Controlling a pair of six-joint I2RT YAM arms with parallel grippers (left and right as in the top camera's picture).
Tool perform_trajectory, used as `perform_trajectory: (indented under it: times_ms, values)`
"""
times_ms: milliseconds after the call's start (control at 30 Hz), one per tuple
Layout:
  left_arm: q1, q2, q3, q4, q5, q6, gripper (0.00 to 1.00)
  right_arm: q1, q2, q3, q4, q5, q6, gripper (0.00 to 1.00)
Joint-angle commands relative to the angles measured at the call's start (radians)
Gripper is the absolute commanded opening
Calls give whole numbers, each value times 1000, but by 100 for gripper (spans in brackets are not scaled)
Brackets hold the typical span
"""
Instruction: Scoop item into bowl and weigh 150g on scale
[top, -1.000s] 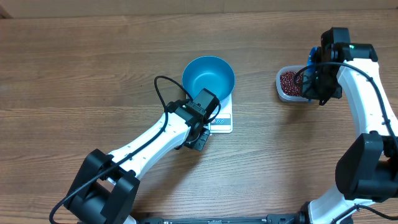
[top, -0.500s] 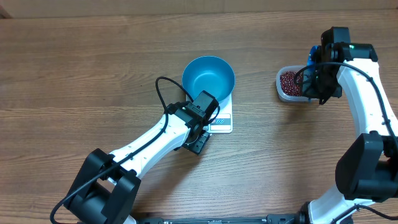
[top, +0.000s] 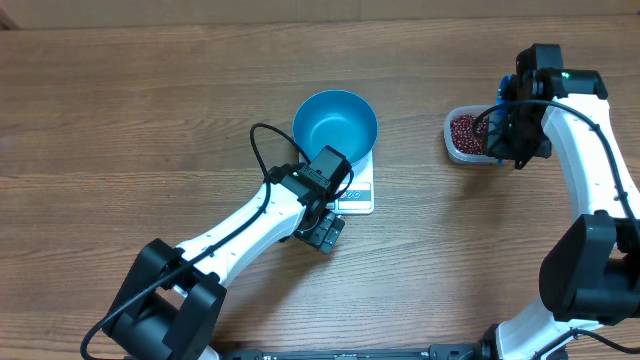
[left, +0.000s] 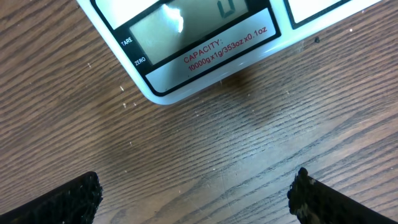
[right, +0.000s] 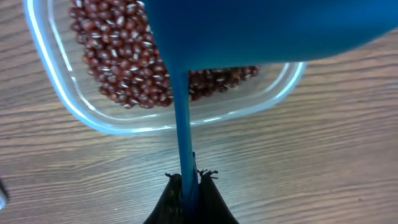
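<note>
The blue bowl (top: 335, 128) stands on the white scale (top: 357, 195) at mid-table, its inside bare. My left gripper (top: 323, 232) hangs just in front of the scale's display edge. In the left wrist view the scale (left: 205, 43) fills the top, and the left gripper (left: 196, 199) is open over bare wood, with one of its fingers (left: 65, 202) at each lower corner. My right gripper (right: 189, 180) is shut on the thin handle of the blue scoop (right: 267, 31), which hovers over the red-brown beans (right: 118, 68) in the clear tub (right: 93, 118).
The clear tub (top: 468, 138) of beans sits on the wooden table (top: 120, 120) at the right, about a hand's width from the scale. The right arm (top: 590, 150) reaches in from the right edge. The left arm (top: 240, 235) crosses the front middle.
My left gripper has opened wide beside the scale's front edge; it was shut a second ago. The right gripper and scoop have not moved.
</note>
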Motion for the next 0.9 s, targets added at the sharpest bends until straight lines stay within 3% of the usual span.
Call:
perform_trajectory:
  times_ms: [0, 167, 867]
  values:
    - [-6, 8, -4, 1, -10, 5, 99, 2, -8, 4, -6, 34, -4, 4]
    - [-6, 8, -4, 37, -9, 56, 100, 2, -7, -89, 87, 34, -5, 4]
    - [-6, 8, -4, 146, -42, 119, 100, 2, -6, -97, 150, -19, -31, 4]
